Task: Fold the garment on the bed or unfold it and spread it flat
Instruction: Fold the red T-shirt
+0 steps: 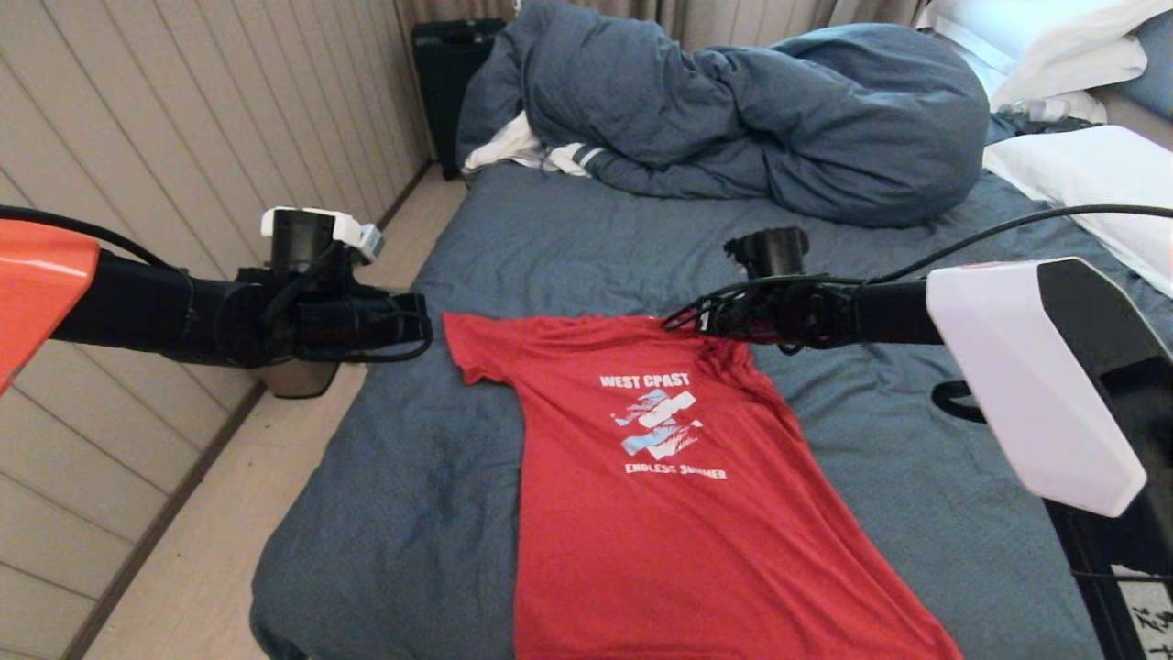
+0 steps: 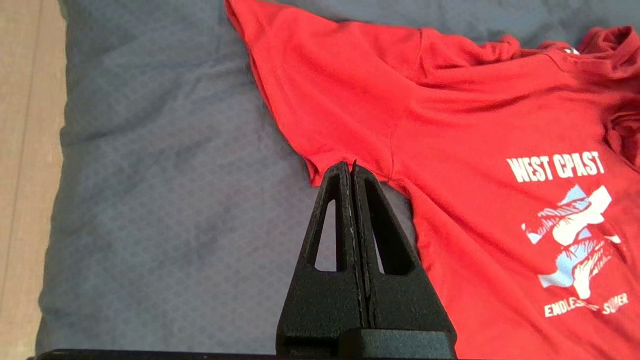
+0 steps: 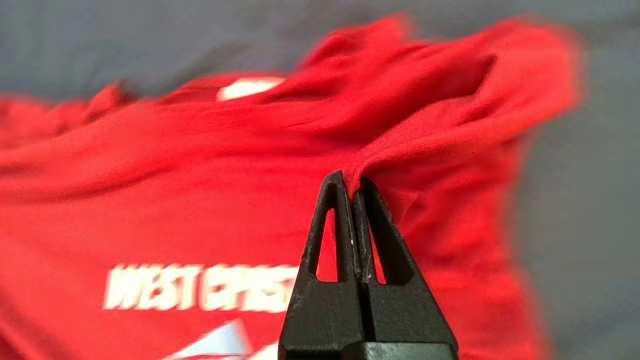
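the garment (image 1: 678, 513), a red short-sleeved t-shirt, is lying front-up on the dark blue-grey sheet of the bed (image 1: 412, 513), its white "west coast" and "endless summer" lettering and pale blue-white chest graphic facing up. its body is running from the middle of the bed toward the near edge, mostly flat. the sleeve on the robot's left is lying spread out on the sheet, while the shoulder and sleeve on the robot's right are bunching up in folds near the collar.

the left gripper (image 2: 352, 167) is hanging over the left side of the bed, just beside the spread sleeve; its fingers are pressing tight together with nothing between them, the tips sitting over the sleeve's hem close to the armpit in the left wrist view. whether they are touching the cloth i cannot tell.

the right gripper (image 3: 350, 182) is reaching in over the shirt's right shoulder, and its fingers are closing fully on a pinch of red fabric, which is rising in a taut ridge from the tips toward the crumpled sleeve.

further up the bed, a bunched blue-grey duvet (image 1: 733, 119) is lying well apart from the shirt, with a white striped cloth (image 1: 541, 151) tucked at its left end and white pillows (image 1: 1054, 55) at the far right.
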{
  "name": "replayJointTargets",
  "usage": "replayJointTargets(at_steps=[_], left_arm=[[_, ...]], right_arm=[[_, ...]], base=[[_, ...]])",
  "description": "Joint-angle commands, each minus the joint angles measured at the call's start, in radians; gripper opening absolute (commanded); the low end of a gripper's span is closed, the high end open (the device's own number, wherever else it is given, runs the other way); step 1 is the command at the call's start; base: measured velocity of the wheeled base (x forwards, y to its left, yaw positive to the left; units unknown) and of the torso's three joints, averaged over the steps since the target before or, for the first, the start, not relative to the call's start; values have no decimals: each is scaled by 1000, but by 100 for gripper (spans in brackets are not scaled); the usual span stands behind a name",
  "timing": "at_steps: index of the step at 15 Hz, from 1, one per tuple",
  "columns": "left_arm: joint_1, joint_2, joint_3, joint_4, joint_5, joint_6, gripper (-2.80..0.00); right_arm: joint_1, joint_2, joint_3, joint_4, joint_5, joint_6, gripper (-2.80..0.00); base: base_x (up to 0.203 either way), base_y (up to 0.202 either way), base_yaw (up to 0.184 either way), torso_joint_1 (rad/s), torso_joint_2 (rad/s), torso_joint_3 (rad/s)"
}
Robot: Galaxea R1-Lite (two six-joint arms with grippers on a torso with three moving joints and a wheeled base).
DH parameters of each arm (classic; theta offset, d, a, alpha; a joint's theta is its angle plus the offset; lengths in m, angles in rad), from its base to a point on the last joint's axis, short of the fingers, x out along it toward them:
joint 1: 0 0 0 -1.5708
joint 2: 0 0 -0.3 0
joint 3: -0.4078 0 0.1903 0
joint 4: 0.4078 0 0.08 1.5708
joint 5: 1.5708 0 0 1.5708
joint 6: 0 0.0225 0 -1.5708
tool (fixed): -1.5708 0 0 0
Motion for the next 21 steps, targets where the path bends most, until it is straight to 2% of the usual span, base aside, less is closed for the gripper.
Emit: replayJointTargets(at_steps=[1,3,8,9,16,19,20,21], left_arm=[[0,0,6,-3,-1,-2,-280],[0,0,13,-3,-1,-2,-280],[0,-2,15,-4,-1,-2,-280],[0,-11,19,-4,-2,-2,-280],[0,-26,17,-4,0,-1,-280],[5,-32,15,-4,-1,-2,-280],[9,-35,13,-4,-2,-2,-280],[12,-34,5,-4,-3,-6,-280]], right_arm=[[20,32,-3,-13,-2,-7,-280],[27,47,-3,-61,-2,-17,-280],[31,58,-9,-65,-3,-35,-280],[28,57,-10,-66,-3,-35,0],[22,-31,5,-63,0,-27,0],[25,-116,70,-63,1,-23,0],[24,-149,102,-64,1,-23,-19],[23,-183,135,-64,0,-22,-280]], base=[[0,0,0,0,0,0],[0,0,0,0,0,0],[0,0,0,0,0,0],[0,0,0,0,0,0],[0,0,0,0,0,0],[0,0,0,0,0,0],[0,0,0,0,0,0],[0,0,0,0,0,0]])
